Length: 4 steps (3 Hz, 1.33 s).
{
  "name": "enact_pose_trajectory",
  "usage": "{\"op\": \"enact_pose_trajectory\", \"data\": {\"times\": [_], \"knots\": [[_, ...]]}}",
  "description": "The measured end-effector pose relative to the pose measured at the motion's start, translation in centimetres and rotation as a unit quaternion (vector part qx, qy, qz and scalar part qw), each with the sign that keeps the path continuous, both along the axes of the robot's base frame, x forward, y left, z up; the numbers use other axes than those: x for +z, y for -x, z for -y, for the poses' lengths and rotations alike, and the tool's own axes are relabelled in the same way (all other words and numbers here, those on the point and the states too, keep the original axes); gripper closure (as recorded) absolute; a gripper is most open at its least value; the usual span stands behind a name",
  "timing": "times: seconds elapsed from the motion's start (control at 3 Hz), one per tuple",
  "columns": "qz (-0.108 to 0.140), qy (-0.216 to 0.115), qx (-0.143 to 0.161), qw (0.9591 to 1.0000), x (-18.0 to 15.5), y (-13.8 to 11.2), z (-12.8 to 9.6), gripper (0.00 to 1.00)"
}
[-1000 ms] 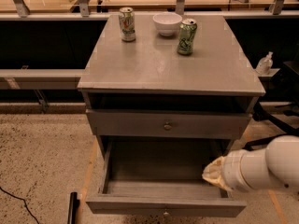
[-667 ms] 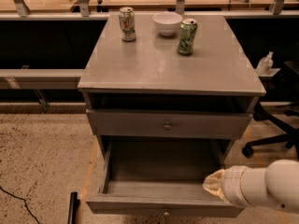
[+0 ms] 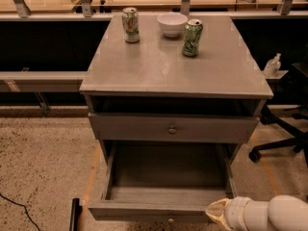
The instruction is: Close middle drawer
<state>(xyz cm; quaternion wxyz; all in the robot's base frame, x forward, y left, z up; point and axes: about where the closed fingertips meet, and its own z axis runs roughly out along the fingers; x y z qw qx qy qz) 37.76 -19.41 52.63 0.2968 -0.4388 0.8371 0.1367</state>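
Note:
The middle drawer (image 3: 166, 208) of the grey cabinet is pulled far out toward me. Its long, deep box is empty, and the small round knob (image 3: 171, 219) sits on the low front panel near the bottom edge of the view. My gripper (image 3: 217, 212) comes in from the bottom right on a white arm (image 3: 269, 214). Its cream-coloured tip is at the right end of the drawer's front panel, at the front right corner. Whether it touches the panel is not clear.
The drawer front (image 3: 172, 128) above has a like knob, with a dark gap over it. On the cabinet top (image 3: 168, 66) stand two cans (image 3: 130, 25) (image 3: 192, 37) and a white bowl (image 3: 172, 24). An office chair base (image 3: 279, 143) is at the right. A black cable (image 3: 19, 211) lies on the floor at the left.
My arm has moved down and toward me, from the right inside of the open drawer to its front right corner. The drawer has not visibly moved.

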Motion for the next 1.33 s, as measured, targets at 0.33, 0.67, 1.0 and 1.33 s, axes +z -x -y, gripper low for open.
{"op": "enact_pose_trajectory", "data": {"times": [0.33, 0.67, 1.0, 1.33], "knots": [[0.0, 0.0, 0.0, 1.0, 0.0, 0.0, 0.0, 1.0], [-0.004, -0.027, -0.033, 0.9991, -2.3, 0.3, 0.0, 1.0], [-0.009, -0.051, -0.069, 0.9963, -4.8, 0.3, 0.3, 1.0], [-0.01, -0.068, -0.089, 0.9936, -7.2, -0.2, 0.2, 1.0]]}}
